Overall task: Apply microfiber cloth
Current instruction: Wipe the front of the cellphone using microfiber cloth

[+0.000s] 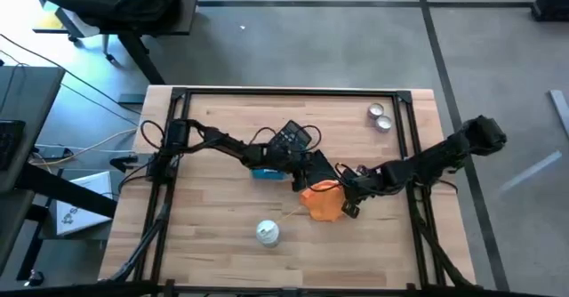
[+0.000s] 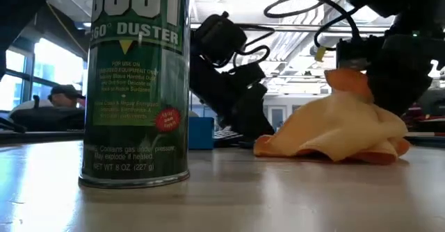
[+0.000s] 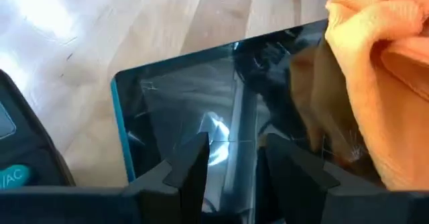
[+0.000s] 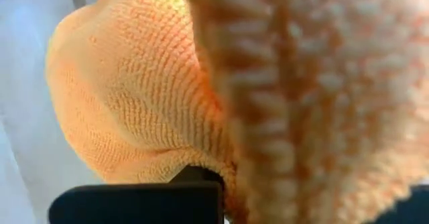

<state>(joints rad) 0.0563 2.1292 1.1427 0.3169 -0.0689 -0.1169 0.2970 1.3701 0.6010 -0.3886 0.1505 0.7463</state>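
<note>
The orange microfiber cloth (image 1: 322, 200) is bunched up at mid-table, and my right gripper (image 1: 348, 196) is shut on it from the table's right side. In the left wrist view the cloth (image 3: 375, 83) lies over one end of a glossy dark slab with a teal rim (image 3: 194, 103). My left gripper (image 3: 238, 163) reaches in from the left. Its fingers stand a little apart over that slab's face. In the low view the cloth (image 2: 341, 124) slumps in a heap, its lower folds on the table. My right gripper holds the cloth by a bunched upper part (image 2: 351, 79), several layers gathered; the cloth itself fills the right wrist view and hides the fingertips. The fingers slant down from the table's right. The cloth hangs slack below them, its lower folds (image 2: 327, 152) on the table. My left gripper's fingertips (image 3: 198, 160) are right at the slab's face; whether they touch it, I cannot tell.
A small blue box (image 1: 265, 172) lies in front of the left arm and a black calculator (image 1: 292, 139) behind it. A green duster can (image 1: 268, 233) stands near the front edge. Two small round tins (image 1: 380, 117) sit at the far right. Cables loop over both arms.
</note>
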